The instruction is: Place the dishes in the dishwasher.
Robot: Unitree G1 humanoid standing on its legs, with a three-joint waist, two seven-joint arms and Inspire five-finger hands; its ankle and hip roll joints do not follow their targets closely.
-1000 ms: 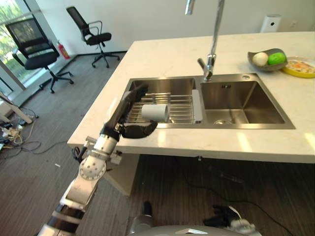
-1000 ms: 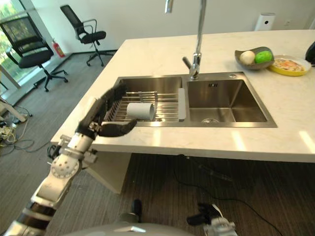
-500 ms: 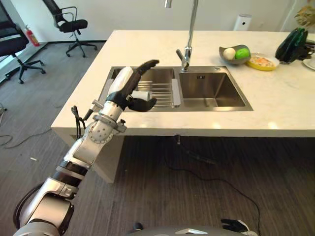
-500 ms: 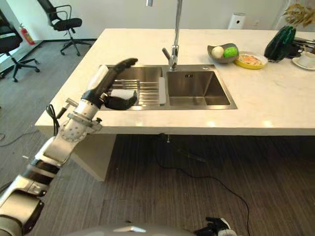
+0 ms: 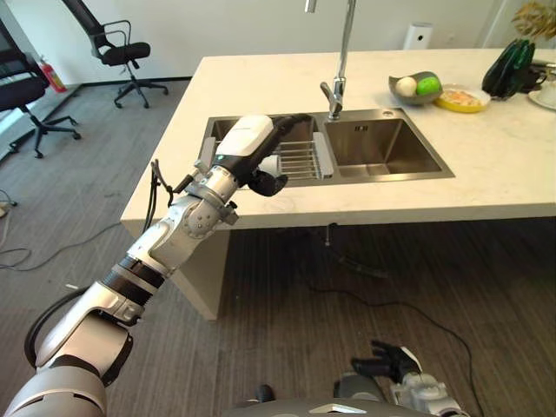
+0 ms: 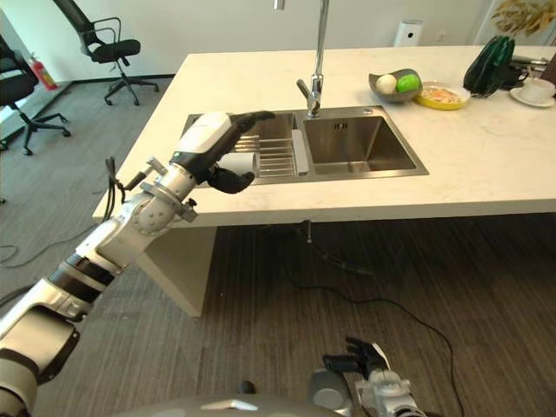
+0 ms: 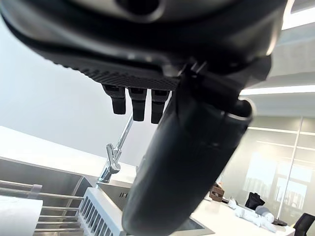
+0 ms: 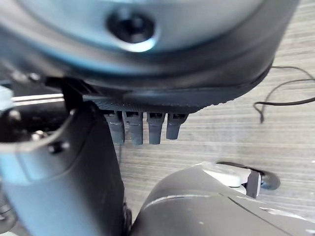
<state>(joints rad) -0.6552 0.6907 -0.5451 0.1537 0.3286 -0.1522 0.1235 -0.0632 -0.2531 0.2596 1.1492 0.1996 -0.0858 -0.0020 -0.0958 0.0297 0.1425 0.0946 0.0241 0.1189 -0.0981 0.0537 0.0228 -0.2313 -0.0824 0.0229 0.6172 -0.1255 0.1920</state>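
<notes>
Nearest to me, my right robot hand (image 8: 147, 125) hangs low over the grey plank floor (image 8: 275, 59), its fingers straight and holding nothing. Further out, my left robot hand (image 5: 248, 143) is raised at the near left edge of the desk (image 5: 486, 165), over the left basin of the sink (image 5: 408, 169); its fingers reach out straight and its thumb stands apart, clamped on nothing. Just past it a white cup (image 6: 242, 162) lies on its side on the wire rack (image 5: 300, 159) in that basin, largely covered by the hand, so I cannot tell whether they touch. Behind the sink rises the tap (image 5: 337, 82), its top cut off. Far right on the desk sit a grey bowl (image 6: 389, 90) with two round pieces of fruit and a yellow plate (image 6: 441, 95).
</notes>
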